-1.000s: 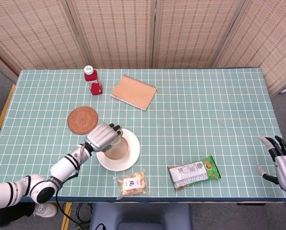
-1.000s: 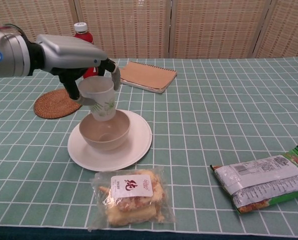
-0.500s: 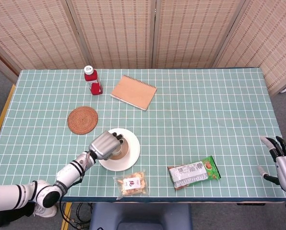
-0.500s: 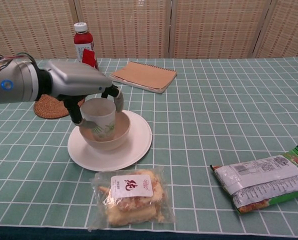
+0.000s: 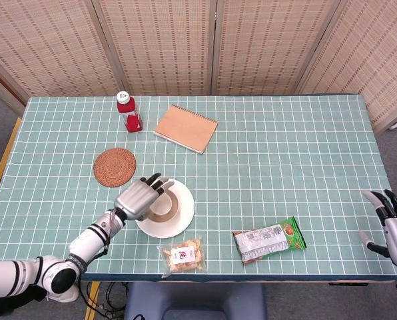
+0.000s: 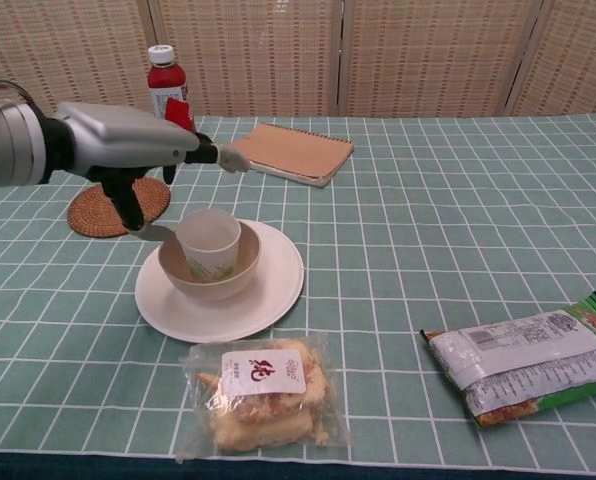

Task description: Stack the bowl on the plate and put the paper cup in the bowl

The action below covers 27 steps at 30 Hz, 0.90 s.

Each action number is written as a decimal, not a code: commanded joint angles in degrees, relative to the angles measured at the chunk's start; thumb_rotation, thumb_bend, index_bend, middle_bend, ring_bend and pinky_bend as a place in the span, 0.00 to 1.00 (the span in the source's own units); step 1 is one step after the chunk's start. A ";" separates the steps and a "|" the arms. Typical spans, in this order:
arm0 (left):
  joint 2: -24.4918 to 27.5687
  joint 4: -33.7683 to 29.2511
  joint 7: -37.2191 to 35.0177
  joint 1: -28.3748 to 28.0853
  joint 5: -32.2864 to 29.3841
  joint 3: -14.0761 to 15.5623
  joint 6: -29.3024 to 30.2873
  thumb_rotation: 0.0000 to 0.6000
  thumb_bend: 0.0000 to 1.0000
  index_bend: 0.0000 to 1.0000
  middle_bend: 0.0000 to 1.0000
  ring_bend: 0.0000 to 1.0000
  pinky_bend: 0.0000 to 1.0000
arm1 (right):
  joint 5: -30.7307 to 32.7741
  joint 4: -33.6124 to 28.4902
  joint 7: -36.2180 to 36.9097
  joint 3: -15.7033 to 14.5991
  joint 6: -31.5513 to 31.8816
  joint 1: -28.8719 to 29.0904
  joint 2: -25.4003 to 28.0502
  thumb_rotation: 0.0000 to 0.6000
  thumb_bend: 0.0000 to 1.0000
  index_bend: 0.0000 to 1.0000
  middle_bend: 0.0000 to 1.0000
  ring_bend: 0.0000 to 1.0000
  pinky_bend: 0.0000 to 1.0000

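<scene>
Take the plate as your landmark. It sits near the front edge of the tabletop, left of centre. Just in front of it, nearly at that edge, lies a clear snack packet; a green snack bag lies well to its right, also close to the front edge. Behind the plate to the left is a woven coaster, farther back a red bottle and a spiral notebook. The broad stretch of tabletop to the plate's right and rear carries nothing else you can see.

The bowl rests on the plate, and the paper cup stands upright in the bowl, long axis vertical, mouth up, leaning slightly if at all.

Your left hand hovers above and left of the plate, its fingers spread and holding nothing; a lower finger reaches toward the cup's left side, and you cannot tell whether it touches. Half a second ago those fingers were wrapped round the cup; they have since let go and lifted, leaving the cup in the bowl.

Your right hand sits off the tabletop's right front corner, well away from the plate, fingers apart and empty, much as before.
</scene>
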 commanded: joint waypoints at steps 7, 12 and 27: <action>7.27 -2.46 -5.82 8.23 1.50 0.29 9.26 1.00 0.29 0.04 0.01 0.05 0.30 | -0.22 0.36 0.54 -0.08 0.16 -0.15 -0.11 1.00 0.24 0.12 0.15 0.04 0.14; 7.81 -1.15 -7.84 13.24 0.71 0.48 15.27 1.00 0.29 0.07 0.01 0.05 0.30 | -0.39 0.64 0.69 0.03 -0.12 0.16 -0.44 1.00 0.23 0.12 0.15 0.04 0.14; 5.58 0.36 -9.77 30.20 8.04 4.08 35.02 1.00 0.29 0.14 0.01 0.05 0.30 | -1.47 0.56 0.46 0.23 -1.65 1.85 -1.21 1.00 0.23 0.12 0.15 0.04 0.14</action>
